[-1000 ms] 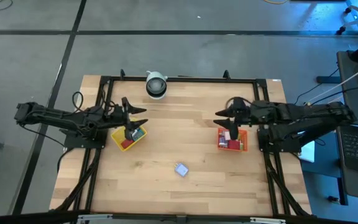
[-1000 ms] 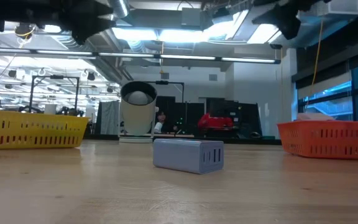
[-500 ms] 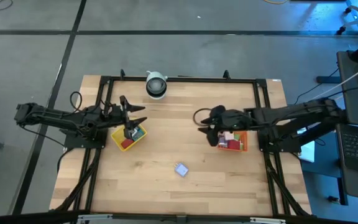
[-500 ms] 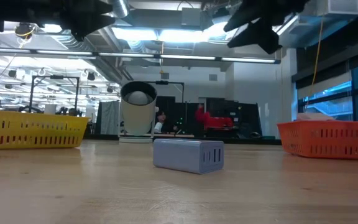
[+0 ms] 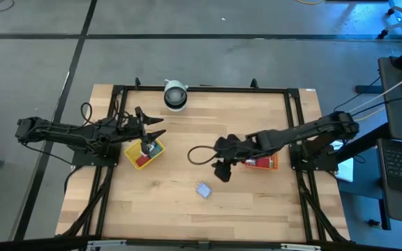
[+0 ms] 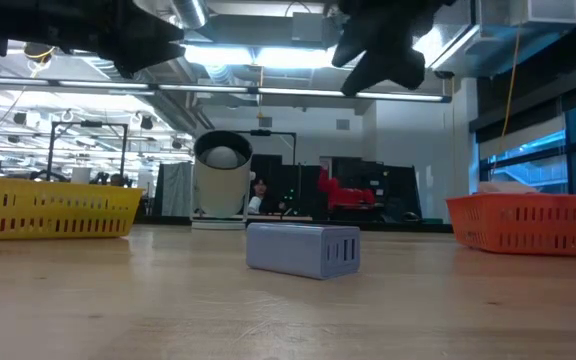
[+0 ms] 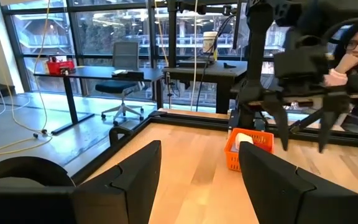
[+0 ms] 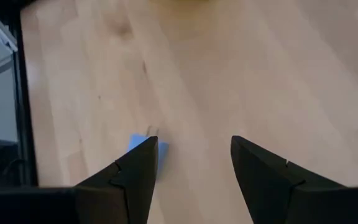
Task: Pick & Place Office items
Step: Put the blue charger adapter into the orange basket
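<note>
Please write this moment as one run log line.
right gripper: open, above table, near pale blue item | left gripper: open, over yellow tray

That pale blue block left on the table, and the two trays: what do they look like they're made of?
Pale blue block: probably moulded plastic, matt, with small slots in its face. Yellow tray and orange tray: likely rigid plastic, with slotted walls. Table: light wood, with visible planks.

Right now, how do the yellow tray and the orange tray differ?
The yellow tray lies on the table's left side with the left gripper hovering at its far edge; the orange tray lies on the right, and the right gripper has reached away from it toward the pale blue block. The yellow tray sits turned at an angle, the orange one squarer. Both hold small items.
</note>
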